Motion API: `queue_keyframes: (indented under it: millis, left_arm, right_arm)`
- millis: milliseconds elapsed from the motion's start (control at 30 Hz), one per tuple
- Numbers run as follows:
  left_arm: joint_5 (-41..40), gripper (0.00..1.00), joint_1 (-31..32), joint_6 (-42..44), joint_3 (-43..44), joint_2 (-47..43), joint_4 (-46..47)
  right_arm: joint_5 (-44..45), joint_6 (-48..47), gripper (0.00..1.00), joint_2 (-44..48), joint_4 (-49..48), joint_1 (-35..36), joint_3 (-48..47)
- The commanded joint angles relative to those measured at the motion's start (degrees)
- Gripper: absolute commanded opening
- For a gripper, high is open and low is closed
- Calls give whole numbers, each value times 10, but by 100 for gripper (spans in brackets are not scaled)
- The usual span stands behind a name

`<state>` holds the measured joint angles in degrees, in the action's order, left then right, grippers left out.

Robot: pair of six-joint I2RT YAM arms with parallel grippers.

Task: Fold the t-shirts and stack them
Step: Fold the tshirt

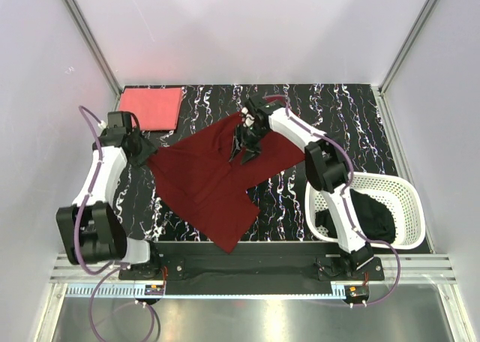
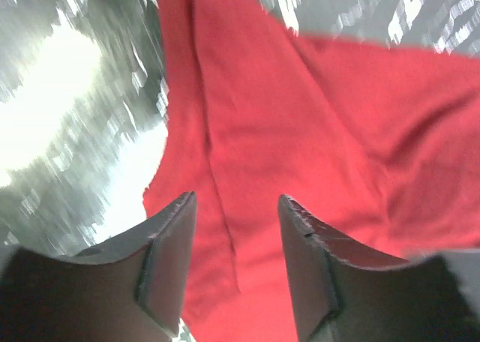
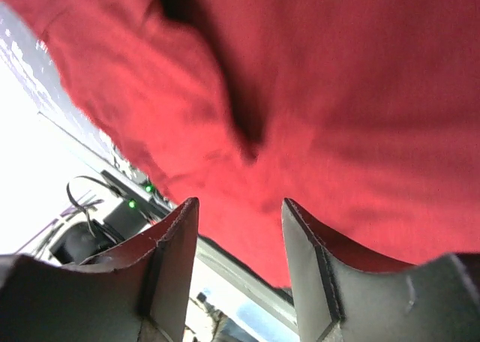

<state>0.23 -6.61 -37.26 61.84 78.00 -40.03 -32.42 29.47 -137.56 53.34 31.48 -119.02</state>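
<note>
Overhead, the dark red shirt (image 1: 206, 184) lies spread and rumpled across the middle of the black marbled table (image 1: 352, 102). A folded pink shirt (image 1: 151, 107) sits at the far left corner, and a black shirt (image 1: 375, 216) lies inside the white basket (image 1: 409, 196) on the right. Only that view shows those two. The left gripper (image 1: 150, 156) is at the red shirt's left edge, the right gripper (image 1: 240, 154) over its far part. Up close, each wrist camera shows its fingers spread apart with nothing between them, red cloth just beyond the tips.
</note>
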Motion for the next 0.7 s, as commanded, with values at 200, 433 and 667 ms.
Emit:
queue_keyframes:
  millis: [200, 433, 667]
  left_arm:
    - [-23, 34, -46, 136, 78, 152, 136]
    - [-37, 40, -80, 162, 111, 209, 135]
    - [11, 45, -90, 157, 99, 228, 171]
  right_arm:
    - [40, -37, 55, 160, -13, -8, 114]
    - [28, -28, 56, 186, -39, -10, 150]
    - [22, -28, 55, 180, -41, -13, 148]
